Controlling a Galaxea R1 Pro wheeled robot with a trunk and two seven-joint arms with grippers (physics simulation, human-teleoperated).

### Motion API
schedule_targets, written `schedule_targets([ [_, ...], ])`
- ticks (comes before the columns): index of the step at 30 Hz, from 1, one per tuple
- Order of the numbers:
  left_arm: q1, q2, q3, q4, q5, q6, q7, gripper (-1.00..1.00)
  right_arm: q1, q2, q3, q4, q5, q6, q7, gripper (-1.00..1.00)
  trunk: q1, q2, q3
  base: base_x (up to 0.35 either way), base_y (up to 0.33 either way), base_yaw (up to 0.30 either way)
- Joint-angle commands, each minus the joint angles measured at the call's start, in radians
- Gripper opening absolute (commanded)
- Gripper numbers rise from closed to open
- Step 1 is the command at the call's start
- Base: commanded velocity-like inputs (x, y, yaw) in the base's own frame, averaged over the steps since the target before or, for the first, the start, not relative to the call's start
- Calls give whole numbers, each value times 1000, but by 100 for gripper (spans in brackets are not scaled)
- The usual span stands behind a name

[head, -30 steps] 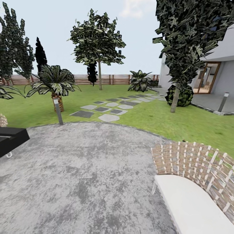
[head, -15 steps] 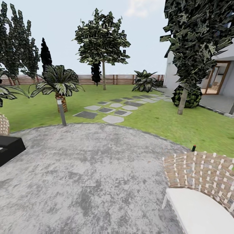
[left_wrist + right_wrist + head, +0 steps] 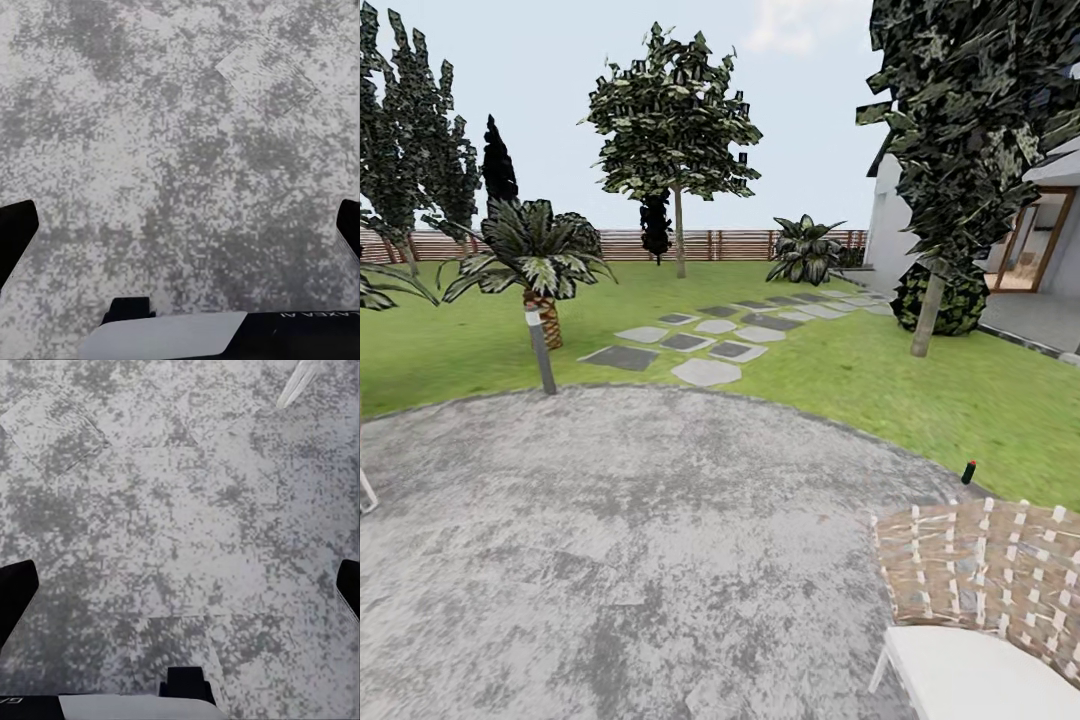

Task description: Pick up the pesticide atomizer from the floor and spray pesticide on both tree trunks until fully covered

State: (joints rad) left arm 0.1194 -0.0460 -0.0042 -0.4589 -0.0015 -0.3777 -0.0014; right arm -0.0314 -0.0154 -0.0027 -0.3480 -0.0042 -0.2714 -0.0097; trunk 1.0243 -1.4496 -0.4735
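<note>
A mottled grey stone patio [image 3: 630, 540] meets smooth lawn [image 3: 920, 390]. Two column-trunked trees [image 3: 678, 140] [image 3: 960, 130] rise beyond. The slim dark pesticide atomizer [image 3: 968, 472] stands on grass beside a woven wicker chair [image 3: 980, 570]. Both the left gripper [image 3: 180, 225] and the right gripper [image 3: 180, 585] are spread wide, empty.

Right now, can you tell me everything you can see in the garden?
Small dark spray bottle: one, near-black, on the grass at the patio edge, behind the chair.
Tall leafy trees with bare trunks: two, green crowns; one far by the fence, one right near the house.
Round speckled stone patio: one, grey, foreground.
Woven wicker chair with white cushion: one, brown, lower right.
Flat stepping stones: several, grey, across the lawn.
Short palm: one, left.
Thin lamp post: one, grey, patio edge.
Slatted wood fence: brown, far back.
Left claw: black, open, over the patio.
Right claw: black, open, over the patio.
</note>
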Motion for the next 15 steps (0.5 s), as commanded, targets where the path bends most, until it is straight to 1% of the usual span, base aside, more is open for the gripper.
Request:
schedule_targets([
  [1, 0, 0, 0, -1, 0, -1, 0, 100, -1, 0, 0, 1, 0, -3, -1, 100, 1, 0, -1, 350, -11, 21],
  [8, 0, 0, 0, -1, 0, -1, 0, 100, 0, 0, 0, 1, 0, -3, -1, 100, 1, 0, -1, 350, -4, 76],
  [15, 0, 0, 0, -1, 0, -1, 0, 100, -1, 0, 0, 1, 0, -3, -1, 100, 1, 0, -1, 350, 0, 151],
])
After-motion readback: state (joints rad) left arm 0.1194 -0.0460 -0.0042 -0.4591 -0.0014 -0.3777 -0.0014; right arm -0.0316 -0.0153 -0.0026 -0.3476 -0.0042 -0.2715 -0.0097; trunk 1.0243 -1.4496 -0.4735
